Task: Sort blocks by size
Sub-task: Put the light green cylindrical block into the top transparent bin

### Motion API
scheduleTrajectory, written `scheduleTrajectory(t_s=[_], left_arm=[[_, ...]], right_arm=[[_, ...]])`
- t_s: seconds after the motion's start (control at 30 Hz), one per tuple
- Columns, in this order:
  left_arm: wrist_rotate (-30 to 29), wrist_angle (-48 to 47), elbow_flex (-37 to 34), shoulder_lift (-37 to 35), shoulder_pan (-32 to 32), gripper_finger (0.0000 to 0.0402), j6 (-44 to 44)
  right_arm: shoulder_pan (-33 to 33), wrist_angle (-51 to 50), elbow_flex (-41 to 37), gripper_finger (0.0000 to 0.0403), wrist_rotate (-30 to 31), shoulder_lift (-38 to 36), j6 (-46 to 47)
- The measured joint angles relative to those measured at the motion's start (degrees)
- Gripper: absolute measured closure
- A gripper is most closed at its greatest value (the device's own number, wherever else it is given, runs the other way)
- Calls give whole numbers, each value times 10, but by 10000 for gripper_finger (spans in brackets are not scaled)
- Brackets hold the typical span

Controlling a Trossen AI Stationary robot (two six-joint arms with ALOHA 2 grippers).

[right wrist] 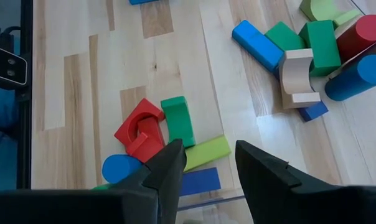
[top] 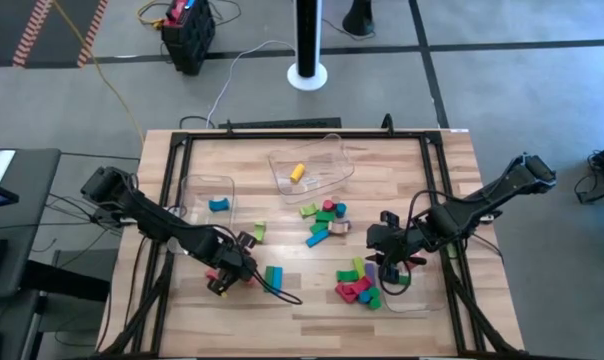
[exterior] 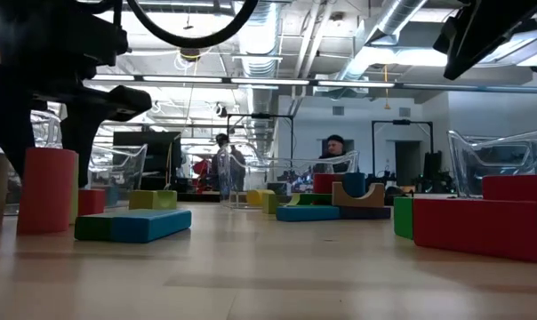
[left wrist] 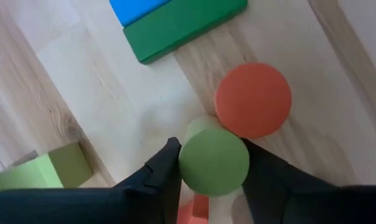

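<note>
Green cylinder (left wrist: 213,160) pinched in my left gripper (left wrist: 210,171), near the table's front-left.

I see its fingers pressed on either side of the cylinder, which touches an upright red cylinder (left wrist: 253,99); a green-and-blue bar (left wrist: 175,22) lies just beyond. My right gripper (right wrist: 206,163) hovers with fingers spread and nothing between them, above the red, green and blue blocks (right wrist: 160,134) by the front-right bin (top: 414,296).

Three clear bins (top: 312,170), two robot arms (top: 172,232), about thirty blocks (top: 327,222)

Red piece (left wrist: 197,210) mostly hidden under green cyl (left wrist: 213,160), blue block (left wrist: 138,9) cut off at edge
</note>
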Motion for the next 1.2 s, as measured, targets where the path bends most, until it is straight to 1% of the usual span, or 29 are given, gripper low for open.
scheduleTrajectory(t_s=[0.07, 0.4, 0.6, 0.83, 0.97, 1.07, 1.2], left_arm=[[0, 0, 0, 0, 0, 280, 0], [-16, -4, 0, -3, 1, 275, 13], [-62, -61, 38, -3, 1, 276, 23], [-125, -118, 90, -4, 10, 276, 57], [-163, -119, 107, -28, 27, 276, 85], [-180, -116, 115, -55, 44, 276, 103], [-187, -72, 117, -109, 68, 276, 129]], right_arm=[[0, 1, 0, 226, 0, 0, 0], [0, 4, 0, 226, 3, 0, 0], [0, 17, 0, 226, 15, 0, -13], [0, 28, 0, 226, 62, 0, -40], [0, 59, 0, 226, 75, 0, -71], [0, 85, 0, 226, 87, 0, -102], [0, 119, 0, 225, 122, 0, -146]])
